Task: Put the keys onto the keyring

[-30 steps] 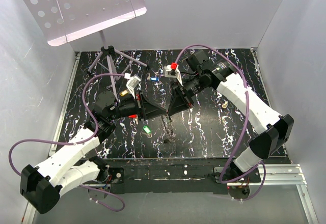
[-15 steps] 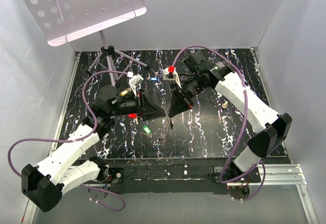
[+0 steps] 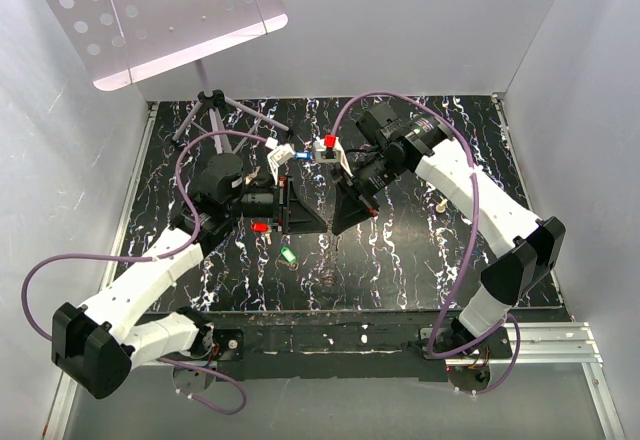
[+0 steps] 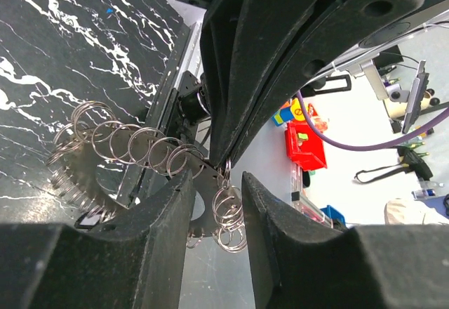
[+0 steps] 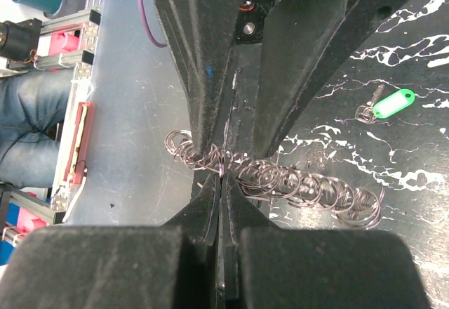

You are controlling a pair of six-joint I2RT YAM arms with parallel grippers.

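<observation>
My right gripper (image 5: 222,181) is pinched fully closed on the keyring (image 5: 302,186), a long grey coil of small wire loops, held above the table (image 3: 430,250). My left gripper (image 4: 217,193) faces it tip to tip, jaws parted, with a few loops hanging in the gap. I see a green key (image 5: 389,103) tag lying on the table, apart from both grippers.

Overhead camera looks down from behind onto the black white-veined counter (image 3: 420,250); opposing wrist cameras share close views of the silvery-grey looped keyring (image 4: 95,172).
</observation>
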